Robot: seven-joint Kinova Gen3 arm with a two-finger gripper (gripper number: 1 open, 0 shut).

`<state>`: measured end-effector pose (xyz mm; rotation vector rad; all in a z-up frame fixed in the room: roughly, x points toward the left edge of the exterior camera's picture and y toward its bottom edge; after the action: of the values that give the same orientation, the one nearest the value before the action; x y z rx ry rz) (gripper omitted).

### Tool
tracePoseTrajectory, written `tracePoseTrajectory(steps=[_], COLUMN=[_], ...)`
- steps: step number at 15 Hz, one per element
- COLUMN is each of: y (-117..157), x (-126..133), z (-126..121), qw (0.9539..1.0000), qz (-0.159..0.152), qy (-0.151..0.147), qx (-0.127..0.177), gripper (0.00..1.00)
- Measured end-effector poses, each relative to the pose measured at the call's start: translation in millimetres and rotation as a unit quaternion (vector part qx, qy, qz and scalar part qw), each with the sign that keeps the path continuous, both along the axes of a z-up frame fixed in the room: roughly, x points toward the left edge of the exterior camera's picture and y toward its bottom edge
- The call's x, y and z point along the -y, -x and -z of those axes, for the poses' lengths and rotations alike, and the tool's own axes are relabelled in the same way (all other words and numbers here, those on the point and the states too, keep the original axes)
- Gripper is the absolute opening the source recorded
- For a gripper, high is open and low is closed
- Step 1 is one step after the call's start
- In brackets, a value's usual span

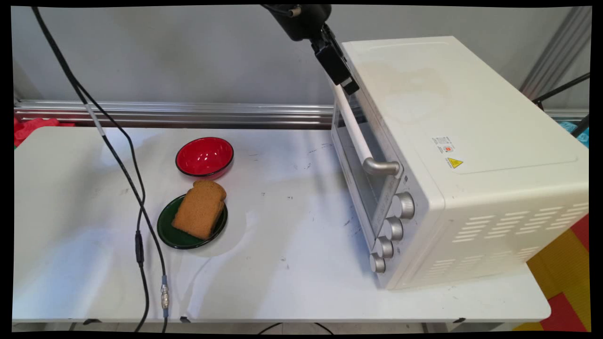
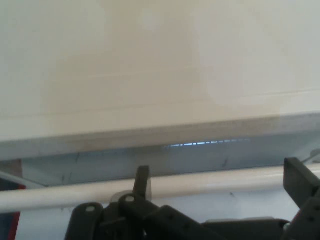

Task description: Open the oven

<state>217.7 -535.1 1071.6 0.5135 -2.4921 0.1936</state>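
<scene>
One white surface [image 1: 292, 263] stood before a grey wall [image 1: 188, 56]; the cream toaster oven [image 1: 471, 165] sat right, its white handle [image 1: 353, 127] running crosswise past the spread pincer [image 1: 346, 82] fingers.

The gripper [image 1: 347, 84] is seen at the top of the main view, angled down and to the right; in the hand view its two fingers [image 2: 142, 184] are spread apart; contact, possibly made, cannot be confirmed.
</scene>
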Motion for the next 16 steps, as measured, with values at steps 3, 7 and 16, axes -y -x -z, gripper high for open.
tracePoseTrajectory(steps=[3, 7, 16], y=[3, 4, 6], x=[4, 10, 25], z=[3, 7, 33], qw=[0.9999, 0.9999, 0.9999], qz=[0.013, 0.014, -0.007], qy=[0.005, 0.005, -0.007], qx=[0.002, 0.000, -0.011], gripper=[0.00, 0.00, 0.00])
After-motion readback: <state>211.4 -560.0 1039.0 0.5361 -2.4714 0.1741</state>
